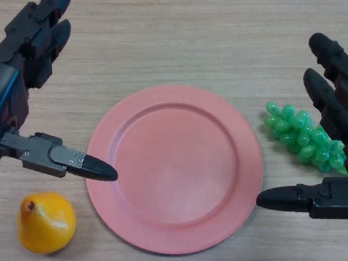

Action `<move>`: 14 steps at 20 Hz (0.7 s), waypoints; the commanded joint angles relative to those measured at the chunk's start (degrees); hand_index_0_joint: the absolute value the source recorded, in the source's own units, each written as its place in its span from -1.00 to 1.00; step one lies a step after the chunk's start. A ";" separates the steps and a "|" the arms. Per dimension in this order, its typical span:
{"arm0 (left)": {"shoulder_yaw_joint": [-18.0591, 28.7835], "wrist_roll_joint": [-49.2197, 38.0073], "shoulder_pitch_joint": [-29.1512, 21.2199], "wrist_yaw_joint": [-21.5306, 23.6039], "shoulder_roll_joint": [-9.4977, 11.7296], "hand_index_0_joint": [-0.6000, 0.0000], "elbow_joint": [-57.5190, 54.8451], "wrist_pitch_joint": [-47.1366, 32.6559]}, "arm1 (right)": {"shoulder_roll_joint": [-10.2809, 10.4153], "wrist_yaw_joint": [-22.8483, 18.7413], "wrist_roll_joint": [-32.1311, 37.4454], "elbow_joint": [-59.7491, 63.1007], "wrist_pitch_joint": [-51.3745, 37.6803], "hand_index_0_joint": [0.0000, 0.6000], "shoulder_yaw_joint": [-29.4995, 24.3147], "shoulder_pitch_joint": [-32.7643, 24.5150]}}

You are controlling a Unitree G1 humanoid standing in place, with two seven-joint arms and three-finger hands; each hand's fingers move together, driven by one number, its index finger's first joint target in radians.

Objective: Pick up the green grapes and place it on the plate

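— Grapes first: where do they lie?

— The green grapes (303, 138) rest on the table (183, 33), just right of the plate (174, 169) and apart from its rim. The bunch runs slantwise, its lower end tucked under the right hand (342, 116).

— Is that hand holding them?

— No. Its fingers are stretched out and spread above the far side of the bunch, while its thumb points toward the plate from the near side. Nothing is gripped. I judge it is placed so because the grapes sit between fingers and thumb, ready for a closing grasp.

— And the left hand?

— The left hand (28, 48) shows at the left edge, likewise spread wide and holding nothing, with its thumb tip over or at the plate's left rim; I cannot tell whether it touches. It seems idle, kept out of the way.

— What is in the plate?

— Nothing at all. The pink plate sits empty at the middle, presumably so either hand can reach it.

— Anything else?

— A yellow pear-like fruit (46, 222) stands near the front left, just apart from the plate and no part of this job.
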 commanded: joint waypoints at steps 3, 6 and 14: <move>0.80 0.95 -1.99 2.39 1.41 1.00 0.14 -10.76 | -1.51 1.12 -0.08 -3.77 -8.77 -1.00 -4.56 -1.47; -0.41 1.80 -2.36 3.30 0.96 1.00 0.94 -11.98 | -1.61 1.49 -0.27 -2.49 -10.25 -1.00 -5.41 -1.27; -0.74 1.64 -1.74 1.77 0.70 1.00 -1.59 -8.24 | -4.70 4.74 -6.04 22.80 -33.88 -1.00 -5.61 -8.32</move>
